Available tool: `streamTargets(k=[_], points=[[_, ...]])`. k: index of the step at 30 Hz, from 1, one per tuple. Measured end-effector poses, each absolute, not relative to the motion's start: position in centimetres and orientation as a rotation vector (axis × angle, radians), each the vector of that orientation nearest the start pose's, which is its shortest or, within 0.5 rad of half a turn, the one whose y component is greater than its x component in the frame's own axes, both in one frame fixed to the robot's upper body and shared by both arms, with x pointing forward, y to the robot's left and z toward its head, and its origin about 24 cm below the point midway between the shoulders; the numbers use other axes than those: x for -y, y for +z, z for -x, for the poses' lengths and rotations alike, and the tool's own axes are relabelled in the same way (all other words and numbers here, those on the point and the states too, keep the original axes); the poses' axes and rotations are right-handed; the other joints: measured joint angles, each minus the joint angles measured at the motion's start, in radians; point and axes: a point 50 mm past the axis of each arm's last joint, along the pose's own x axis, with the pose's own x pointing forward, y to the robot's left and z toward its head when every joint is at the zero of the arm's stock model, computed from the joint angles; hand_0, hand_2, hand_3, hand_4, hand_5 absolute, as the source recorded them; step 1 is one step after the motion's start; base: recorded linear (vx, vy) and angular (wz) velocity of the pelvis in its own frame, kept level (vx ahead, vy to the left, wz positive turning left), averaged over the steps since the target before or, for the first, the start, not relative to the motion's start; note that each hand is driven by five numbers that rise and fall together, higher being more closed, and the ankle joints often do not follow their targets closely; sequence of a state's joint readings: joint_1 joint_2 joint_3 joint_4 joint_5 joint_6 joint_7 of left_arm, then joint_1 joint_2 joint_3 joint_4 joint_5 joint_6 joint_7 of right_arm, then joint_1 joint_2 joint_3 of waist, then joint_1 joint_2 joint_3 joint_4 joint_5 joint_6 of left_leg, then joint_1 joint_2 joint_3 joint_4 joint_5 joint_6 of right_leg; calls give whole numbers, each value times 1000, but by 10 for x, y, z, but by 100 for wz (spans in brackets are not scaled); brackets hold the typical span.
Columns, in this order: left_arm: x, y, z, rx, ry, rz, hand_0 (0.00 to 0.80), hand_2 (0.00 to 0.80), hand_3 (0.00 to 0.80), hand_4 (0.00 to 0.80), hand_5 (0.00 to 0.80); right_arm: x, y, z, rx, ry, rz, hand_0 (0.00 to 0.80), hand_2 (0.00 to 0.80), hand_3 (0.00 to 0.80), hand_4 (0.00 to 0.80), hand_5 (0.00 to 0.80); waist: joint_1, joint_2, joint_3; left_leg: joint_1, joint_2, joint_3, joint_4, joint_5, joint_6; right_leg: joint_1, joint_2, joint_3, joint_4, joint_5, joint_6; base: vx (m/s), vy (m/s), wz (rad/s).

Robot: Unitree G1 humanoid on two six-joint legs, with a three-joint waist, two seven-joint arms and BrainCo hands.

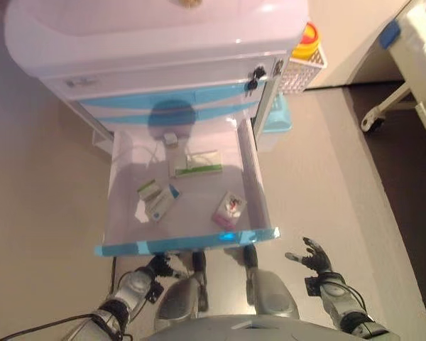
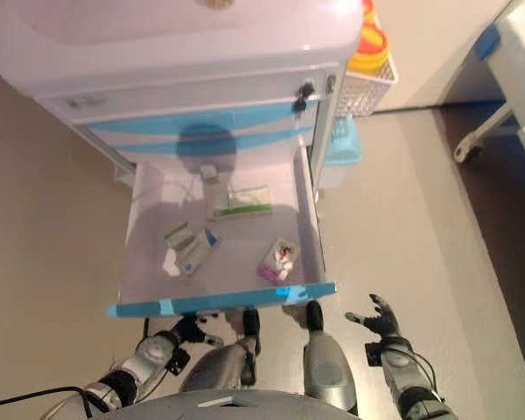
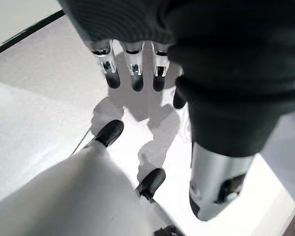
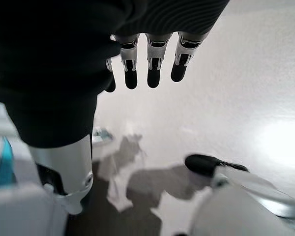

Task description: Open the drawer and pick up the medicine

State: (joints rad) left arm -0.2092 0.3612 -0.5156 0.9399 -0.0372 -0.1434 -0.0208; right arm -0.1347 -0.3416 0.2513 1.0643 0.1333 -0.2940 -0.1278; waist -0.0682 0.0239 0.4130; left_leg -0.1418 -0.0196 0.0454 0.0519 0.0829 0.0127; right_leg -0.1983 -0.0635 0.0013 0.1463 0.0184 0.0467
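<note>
Below the white cabinet [image 1: 156, 35], the drawer [image 1: 252, 170] stands pulled fully out, its blue front edge [image 1: 188, 243] nearest the robot. Inside lie four medicine boxes: a green-striped box [image 1: 197, 165] toward the back, a small green-and-white box [image 1: 148, 189] touching a blue-and-white box [image 1: 161, 204] at the left, and a pink box [image 1: 229, 209] near the front right corner, apart from the rest. Print on them is too small to read. Bare drawer floor surrounds the pink box. The left hand [image 1: 158, 268] hangs below the front edge, fingers straight, holding nothing. The right hand [image 1: 313, 257] hovers over open floor [image 1: 326, 156] right of the drawer, fingers spread, empty.
</note>
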Motion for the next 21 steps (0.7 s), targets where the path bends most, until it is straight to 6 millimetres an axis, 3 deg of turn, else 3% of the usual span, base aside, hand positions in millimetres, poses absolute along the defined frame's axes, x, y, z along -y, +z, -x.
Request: streamTargets(k=[8,14,21], points=[[-220,-44,-279,-495,-250,-683,0,0,0,0,0,233,-81,-226,-511,26,429,0,0,0,0,0,7,-17,88,-135,-4,4,160,-44,-2,-151,6,43,156,-43,-7,-34,41,-10],[-245,-2,-312,-444,-196,-756,0,0,0,0,0,240,-68,-234,-456,29,458,0,0,0,0,0,-38,-24,97,-209,-1,30,288,-98,8,-218,16,88,225,-49,-2,22,80,-22],[-295,86,-358,-379,12,-675,0,0,0,0,0,246,-66,-229,-449,34,477,0,0,0,0,0,-114,-33,102,-300,1,53,399,-139,23,-305,25,136,308,-57,10,13,82,-14]])
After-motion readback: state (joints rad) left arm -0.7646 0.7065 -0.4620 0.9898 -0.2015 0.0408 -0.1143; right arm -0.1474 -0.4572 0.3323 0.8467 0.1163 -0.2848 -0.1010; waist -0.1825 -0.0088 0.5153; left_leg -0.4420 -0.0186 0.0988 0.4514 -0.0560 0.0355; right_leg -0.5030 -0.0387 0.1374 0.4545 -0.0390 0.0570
